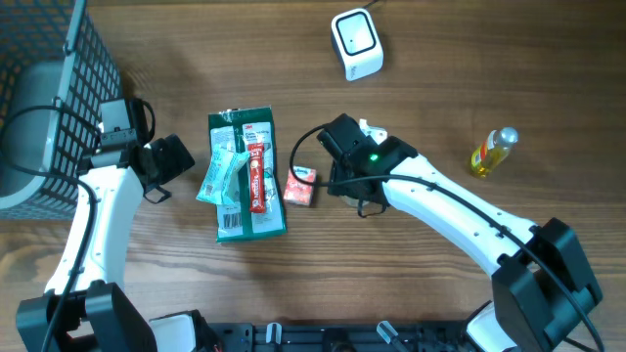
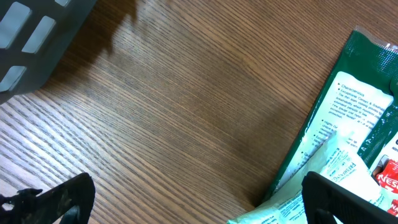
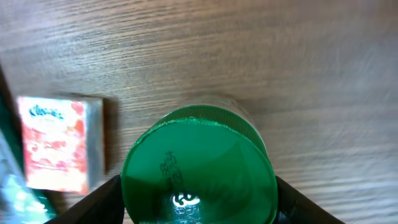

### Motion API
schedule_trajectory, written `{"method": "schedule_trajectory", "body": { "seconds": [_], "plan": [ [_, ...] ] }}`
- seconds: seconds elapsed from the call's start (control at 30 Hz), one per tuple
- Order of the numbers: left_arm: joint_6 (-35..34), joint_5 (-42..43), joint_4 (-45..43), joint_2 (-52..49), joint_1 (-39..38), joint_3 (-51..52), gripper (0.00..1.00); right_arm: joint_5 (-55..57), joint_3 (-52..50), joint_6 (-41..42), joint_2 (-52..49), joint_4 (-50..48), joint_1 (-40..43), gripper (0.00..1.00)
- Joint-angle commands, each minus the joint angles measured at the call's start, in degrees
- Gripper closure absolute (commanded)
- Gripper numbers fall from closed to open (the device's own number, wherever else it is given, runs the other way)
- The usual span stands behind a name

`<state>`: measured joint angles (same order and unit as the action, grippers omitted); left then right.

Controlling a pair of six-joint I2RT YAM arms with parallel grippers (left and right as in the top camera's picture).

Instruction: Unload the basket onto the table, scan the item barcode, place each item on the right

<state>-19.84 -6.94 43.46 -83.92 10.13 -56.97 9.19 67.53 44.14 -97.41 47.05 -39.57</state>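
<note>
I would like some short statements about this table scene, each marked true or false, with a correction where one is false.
1. The right gripper has a finger on each side of a round green lid. True.
2. The left gripper is closed on the green packet. False: it is open over bare table, beside the packet.
3. The white scanner stands apart from both grippers. True.
4. The yellow bottle lies inside the basket. False: it lies on the table, on the right side.
5. A small red-and-white packet lies between the green packet and the right gripper. True.
</note>
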Motion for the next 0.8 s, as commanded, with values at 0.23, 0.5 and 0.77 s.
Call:
{"method": "schedule_trajectory", "body": {
  "seconds": [0.23,0.5,0.77],
  "plan": [
    [0.1,0.3,-0.1,0.9,0.3,-0.8,0.00,12.5,-0.6,-13.9,-0.8,-4.3,-0.1,0.47],
    [0.1,0.3,-0.1,0.9,0.3,-0.8,0.00,2.1,-0.6,-12.7,-0.8,-8.3,3.2,0.44],
    [0.1,0.3,-0.1,0.9,0.3,-0.8,0.00,0.9,-0.6,-20.1,-0.8,-3.1,4.8,0.44]
  ]
}}
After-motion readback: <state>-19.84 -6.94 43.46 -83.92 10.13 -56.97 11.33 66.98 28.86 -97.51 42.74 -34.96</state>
